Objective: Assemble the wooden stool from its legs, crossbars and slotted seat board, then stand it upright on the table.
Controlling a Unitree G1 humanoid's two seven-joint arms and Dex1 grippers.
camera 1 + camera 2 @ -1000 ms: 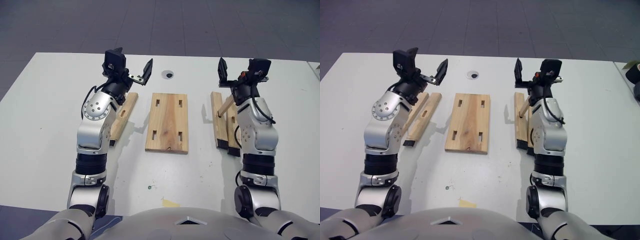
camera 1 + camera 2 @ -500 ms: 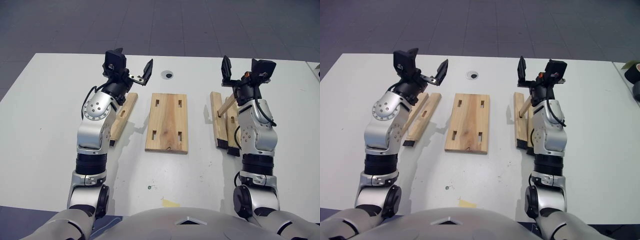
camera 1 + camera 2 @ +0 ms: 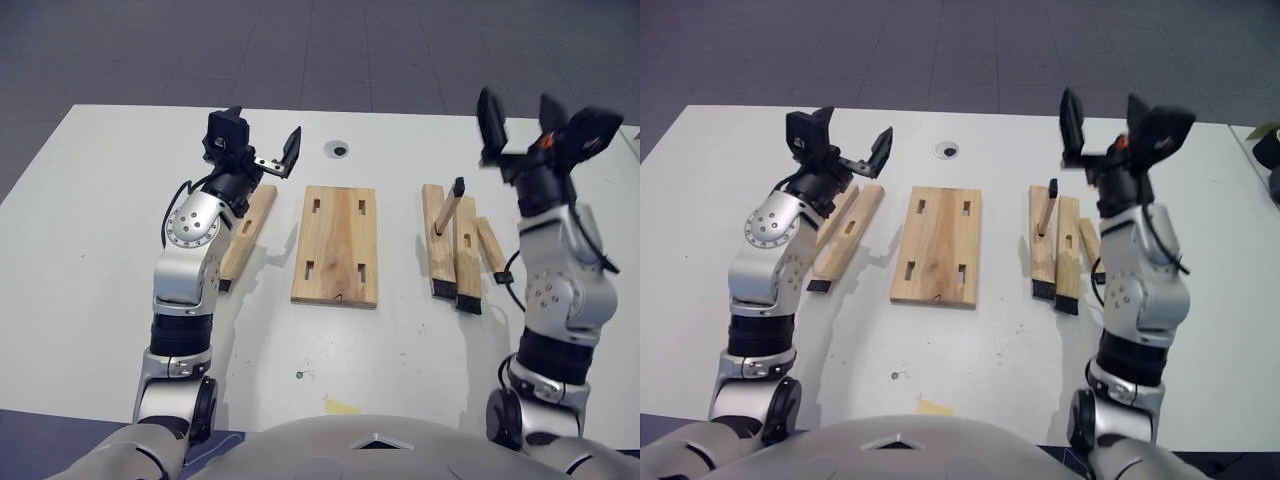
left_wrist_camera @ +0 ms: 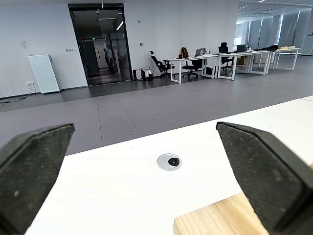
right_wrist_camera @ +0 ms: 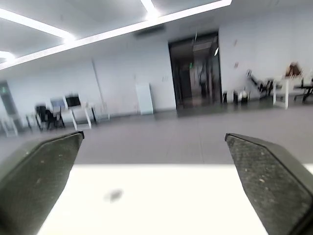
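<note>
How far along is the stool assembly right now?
Done: nothing is fitted into the seat board, which lies flat mid-table, its four slots empty. In hand: nothing; the left gripper and right gripper are open and empty above the table. Left: the wooden pieces by the left arm and the wooden pieces by the right arm all need fitting, then the stool stood up.

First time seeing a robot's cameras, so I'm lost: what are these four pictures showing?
A humanoid robot with two arms, each ending in a two-fingered gripper. Two pictures come from its head, looking down over the arms; two come from its wrists, looking out between dark fingers. On the white table lies a slotted seat board, with wooden pieces left of it and wooden parts right of it. The left gripper and right gripper hang above the table, open, holding nothing.
</note>
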